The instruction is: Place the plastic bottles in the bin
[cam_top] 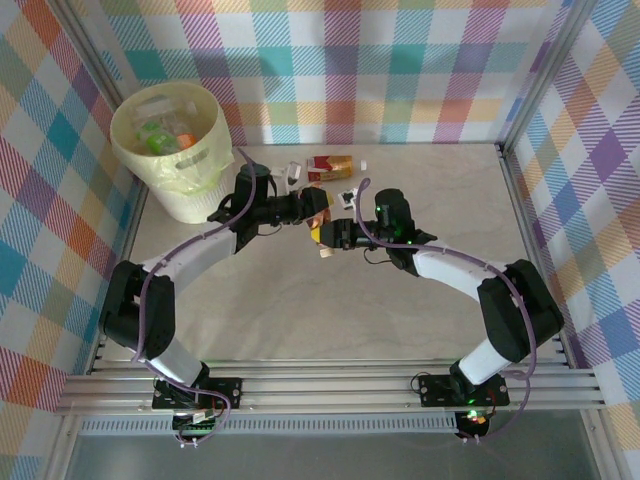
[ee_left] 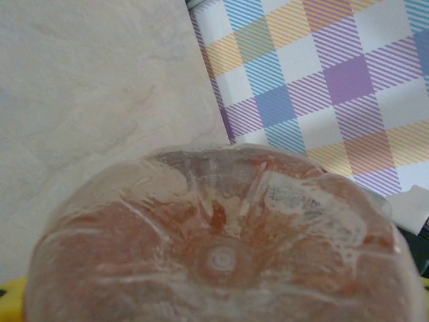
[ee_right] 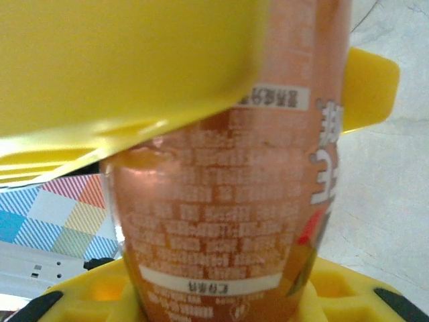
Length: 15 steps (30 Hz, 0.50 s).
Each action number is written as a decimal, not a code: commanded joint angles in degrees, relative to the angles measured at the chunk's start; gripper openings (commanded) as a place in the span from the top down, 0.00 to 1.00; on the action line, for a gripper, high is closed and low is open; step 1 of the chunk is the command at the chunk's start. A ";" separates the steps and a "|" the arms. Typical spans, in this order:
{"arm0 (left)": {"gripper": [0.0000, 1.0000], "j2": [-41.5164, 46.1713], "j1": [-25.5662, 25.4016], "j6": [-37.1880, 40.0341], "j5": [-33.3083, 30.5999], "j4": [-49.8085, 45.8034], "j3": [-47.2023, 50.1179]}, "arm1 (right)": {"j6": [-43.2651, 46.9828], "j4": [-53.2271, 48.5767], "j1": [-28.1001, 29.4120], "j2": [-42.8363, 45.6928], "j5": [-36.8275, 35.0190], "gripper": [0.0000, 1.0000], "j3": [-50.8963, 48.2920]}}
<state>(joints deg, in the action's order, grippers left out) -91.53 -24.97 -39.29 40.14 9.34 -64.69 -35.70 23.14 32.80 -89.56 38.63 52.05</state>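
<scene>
Right jaws clench the orange bottle [ee_right: 228, 201] mid-counter [cam_top: 330, 320], left jaws flank it, grip indeterminate, bin [cam_top: 190, 185] at the far-left corner.

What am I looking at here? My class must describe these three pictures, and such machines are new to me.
Two robot arms are bolted at the near edge of a table, each ending in a two-finger gripper. The wide picture looks down from behind them; the other two come from a camera on each wrist. The right gripper is shut on an orange bottle; the left gripper flanks it too, though its grip is unclear. A red-labelled bottle lies on the table beyond. The pale-yellow bin, far left, holds other bottles.
</scene>
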 commanded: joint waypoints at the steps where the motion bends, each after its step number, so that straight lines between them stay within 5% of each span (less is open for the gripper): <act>1: 0.44 -0.11 -0.24 -0.53 1.40 3.54 -0.86 | 1.52 1.66 0.51 0.18 2.24 0.61 0.42; 12: 0.49 3.08 -0.10 4.26 -13.57 -8.17 -3.38 | 8.29 -13.63 0.43 6.36 -13.31 0.00 0.33; 15: 0.50 5.10 0.10 7.18 -18.79 -11.80 -4.45 | 10.85 -18.33 0.34 10.02 -19.27 0.00 0.67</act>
<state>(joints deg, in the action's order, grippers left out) -90.52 -24.99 -36.18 27.59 1.69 -66.13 -29.19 10.35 33.04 -83.74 26.52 52.05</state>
